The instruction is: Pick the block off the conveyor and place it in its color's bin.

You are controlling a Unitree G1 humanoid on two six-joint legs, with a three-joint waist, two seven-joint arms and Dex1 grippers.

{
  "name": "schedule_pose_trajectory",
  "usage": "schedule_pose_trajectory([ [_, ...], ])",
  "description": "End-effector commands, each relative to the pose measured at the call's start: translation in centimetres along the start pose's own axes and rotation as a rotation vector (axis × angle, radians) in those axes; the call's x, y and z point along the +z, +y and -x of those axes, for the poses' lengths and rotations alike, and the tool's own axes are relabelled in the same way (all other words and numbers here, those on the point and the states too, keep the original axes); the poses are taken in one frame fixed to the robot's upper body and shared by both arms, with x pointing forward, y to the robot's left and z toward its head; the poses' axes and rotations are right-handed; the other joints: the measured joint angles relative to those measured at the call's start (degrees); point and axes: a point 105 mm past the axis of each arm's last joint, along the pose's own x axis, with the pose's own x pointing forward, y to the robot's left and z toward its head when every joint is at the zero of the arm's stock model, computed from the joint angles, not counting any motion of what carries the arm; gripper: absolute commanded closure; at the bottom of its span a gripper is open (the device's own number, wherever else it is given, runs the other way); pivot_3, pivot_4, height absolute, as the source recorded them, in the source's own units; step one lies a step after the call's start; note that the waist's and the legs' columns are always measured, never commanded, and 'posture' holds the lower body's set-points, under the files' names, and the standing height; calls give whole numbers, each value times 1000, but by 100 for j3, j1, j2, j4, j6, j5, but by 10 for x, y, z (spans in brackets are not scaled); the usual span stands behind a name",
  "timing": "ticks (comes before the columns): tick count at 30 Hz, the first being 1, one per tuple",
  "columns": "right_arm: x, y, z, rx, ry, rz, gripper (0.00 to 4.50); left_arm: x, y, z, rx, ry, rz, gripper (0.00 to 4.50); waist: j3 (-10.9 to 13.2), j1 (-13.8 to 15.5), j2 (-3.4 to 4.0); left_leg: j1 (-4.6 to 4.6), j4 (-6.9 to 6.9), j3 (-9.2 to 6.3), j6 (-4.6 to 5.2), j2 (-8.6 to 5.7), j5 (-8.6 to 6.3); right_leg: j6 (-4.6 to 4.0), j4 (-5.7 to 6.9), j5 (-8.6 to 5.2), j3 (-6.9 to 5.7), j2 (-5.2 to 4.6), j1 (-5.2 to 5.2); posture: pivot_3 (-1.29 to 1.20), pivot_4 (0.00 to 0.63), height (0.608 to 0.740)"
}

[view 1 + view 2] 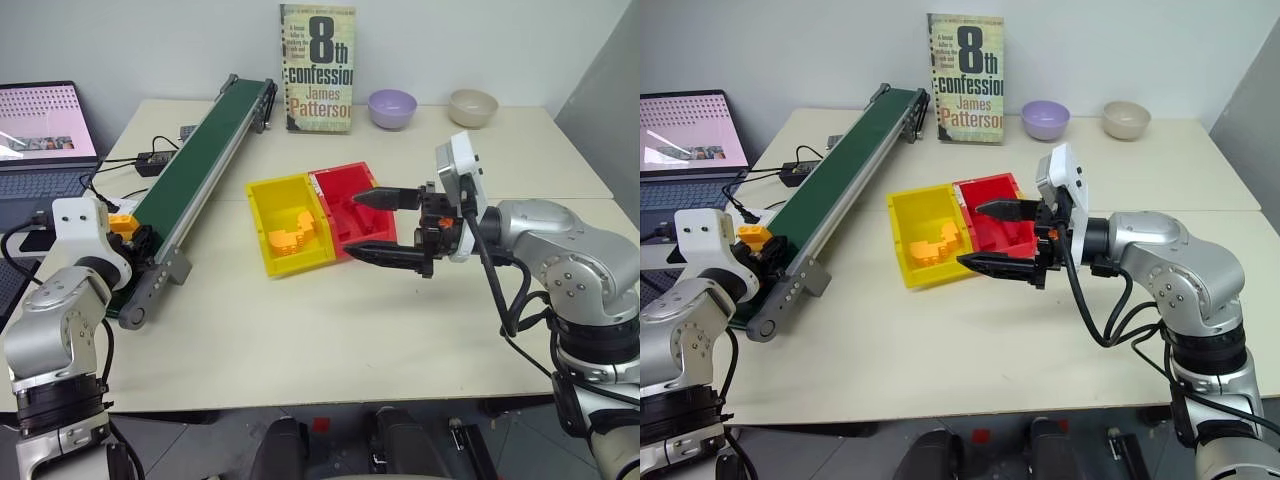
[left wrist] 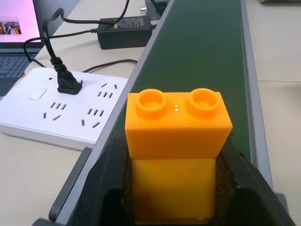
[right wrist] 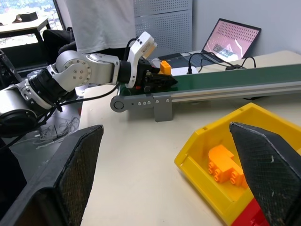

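L gripper (image 3: 162, 77) clamps the block (image 2: 176, 155) over conveyor (image 1: 200, 160) end, ready for yellow bin (image 1: 262, 225); R gripper (image 1: 385, 228) waits wide apart.

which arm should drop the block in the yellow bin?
Left. Its tool is shut on the block at the conveyor end. The right tool is open over the bins, holding nothing.

head stereo overhead, wrist cameras close
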Motion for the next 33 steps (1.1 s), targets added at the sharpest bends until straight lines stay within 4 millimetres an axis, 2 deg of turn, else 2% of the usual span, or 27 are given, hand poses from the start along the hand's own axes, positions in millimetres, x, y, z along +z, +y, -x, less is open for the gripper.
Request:
schedule_pose_trajectory([
  [1,7,-3,11,-125,-13,79,0,43,-53,-13,-223,-112,-54,2980,0,43,0,1,0,7,0,-4,0,0,1,0,4,5,-1,0,150,740],
  [3,3,-8,16,-204,5,92,0,52,-80,-20,-322,-124,-82,2980,-1,101,0,0,1,3,0,-9,0,0,-2,0,1,10,3,0,150,740],
  [4,-3,-9,20,-244,38,108,0,55,-100,-26,-398,-128,-114,2980,-1,103,0,0,2,6,0,-11,0,1,-4,1,3,10,5,0,150,740],
  [7,-16,-8,28,-349,99,125,0,56,-145,-39,-573,-128,-200,2980,-1,127,-1,1,3,15,0,-18,0,5,-12,3,10,8,7,0,150,740],
  [9,-19,-5,31,-393,96,114,0,54,-162,-45,-639,-124,-239,2980,-1,115,-1,0,2,20,0,-17,0,5,-15,3,15,10,6,0,150,740],
  [14,-25,11,35,-441,88,88,0,47,-187,-60,-735,-107,-301,2980,0,31,1,-1,-2,18,1,-14,0,5,-10,2,13,37,-4,0,150,740],
  [19,-26,15,40,-503,81,78,0,43,-189,-71,-741,-97,-345,2980,0,33,1,0,-5,9,1,-7,0,3,-6,0,8,60,-6,0,150,740],
  [21,-24,14,42,-535,73,77,0,46,-184,-73,-734,-109,-317,2275,0,32,0,0,-2,15,1,-8,0,3,-7,0,14,60,-7,0,150,740],
  [26,-24,13,43,-542,75,76,0,55,-183,-72,-743,-144,-301,1353,0,51,1,-1,0,14,1,-6,0,3,-8,0,16,51,-5,0,150,740],
  [27,-23,12,43,-541,73,75,0,55,-181,-72,-738,-144,-302,1010,0,53,1,-2,0,14,1,-7,0,4,-9,0,15,47,-4,0,150,740],
  [28,-23,12,43,-541,73,75,0,56,-180,-72,-736,-145,-302,932,0,54,1,-2,0,15,1,-6,0,4,-10,0,16,45,-4,0,150,740],
  [33,-21,4,42,-504,78,81,0,59,-152,-64,-693,-139,-306,30,0,32,1,-2,0,16,1,-7,0,4,-10,0,17,42,-5,0,150,740],
])
